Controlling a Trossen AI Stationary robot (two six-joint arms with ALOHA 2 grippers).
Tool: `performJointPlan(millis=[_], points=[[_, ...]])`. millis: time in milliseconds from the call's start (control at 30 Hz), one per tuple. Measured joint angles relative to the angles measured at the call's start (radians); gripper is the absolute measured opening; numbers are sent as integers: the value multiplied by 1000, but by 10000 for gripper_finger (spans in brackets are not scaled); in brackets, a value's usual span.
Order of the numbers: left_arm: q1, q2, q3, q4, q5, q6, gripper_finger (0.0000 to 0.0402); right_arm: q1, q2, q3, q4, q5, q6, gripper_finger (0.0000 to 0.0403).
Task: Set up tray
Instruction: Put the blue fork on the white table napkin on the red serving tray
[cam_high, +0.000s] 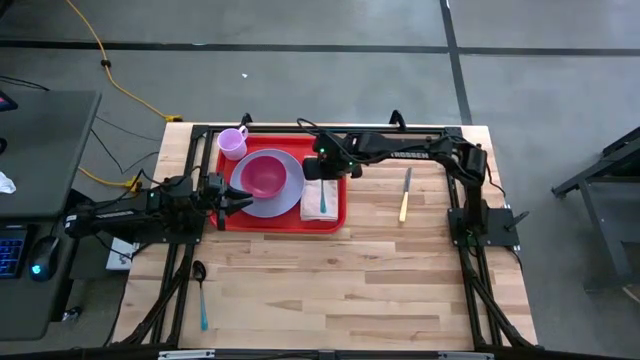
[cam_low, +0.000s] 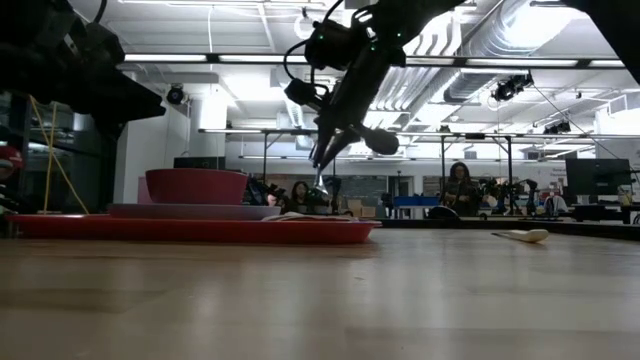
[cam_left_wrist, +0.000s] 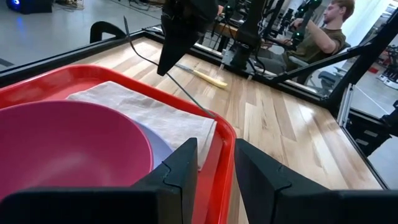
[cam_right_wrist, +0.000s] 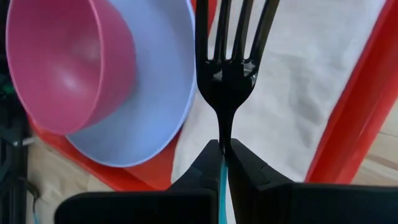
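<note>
My right gripper (cam_right_wrist: 224, 163) pinches a fork (cam_right_wrist: 231, 68), just above napkin (cam_right_wrist: 298, 81) on tray (cam_high: 335, 222), mid frame; fork points w/ napkin's long side.

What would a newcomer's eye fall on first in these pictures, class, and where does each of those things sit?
The red tray at the table's far left stands out, carrying a pink bowl on a lavender plate with a white napkin beside it. Above the napkin, the right gripper pinches a black fork, tines up. The left gripper hangs part open over the tray.

Dark jointed arms, black cables, green indicator lights; black angular pincer (cam_left_wrist: 214, 177) fingers.
</note>
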Motion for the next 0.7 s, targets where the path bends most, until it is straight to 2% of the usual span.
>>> performJointPlan(millis=[700], points=[[0,0,0,0,27,-12,138,-8,111,0,21,12,62,0]])
